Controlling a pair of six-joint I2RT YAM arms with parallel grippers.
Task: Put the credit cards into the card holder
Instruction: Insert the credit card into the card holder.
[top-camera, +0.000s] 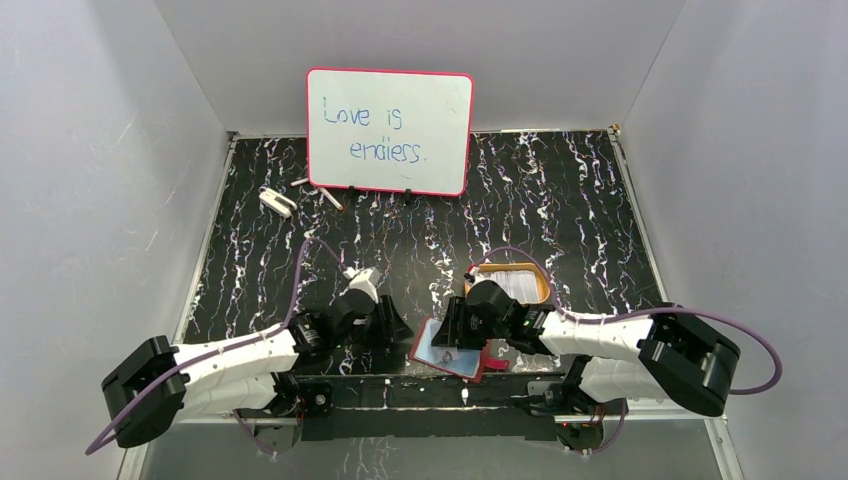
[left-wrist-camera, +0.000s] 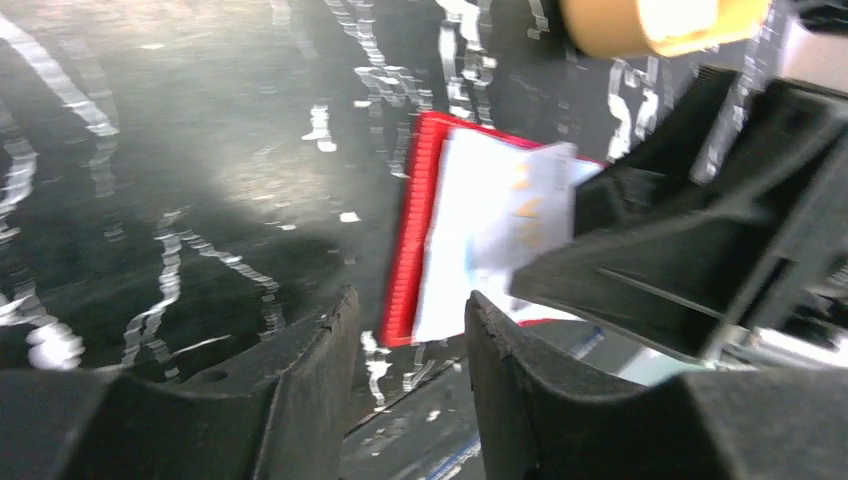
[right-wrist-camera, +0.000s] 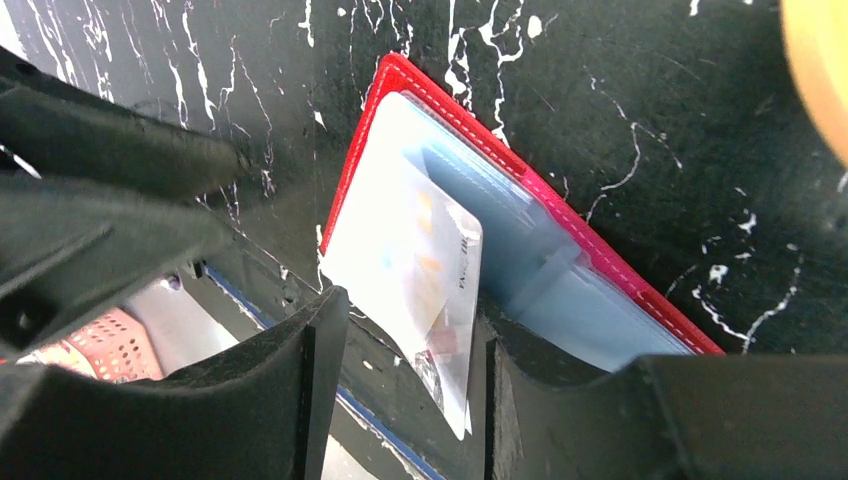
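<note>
The card holder lies open at the table's near edge, red outside with grey-blue pockets. A pale credit card lies aslant on its left half, and one corner sticks up. My right gripper is open right at the wallet, with that card corner loose between its fingers. It is above the wallet's far edge in the top view. My left gripper is open and empty just left of the wallet; nothing lies between its fingers.
An orange-rimmed tray with pale things in it stands right behind the right gripper. A pink-framed whiteboard stands at the back, with an eraser and a marker to its left. The metal rail runs just below the wallet.
</note>
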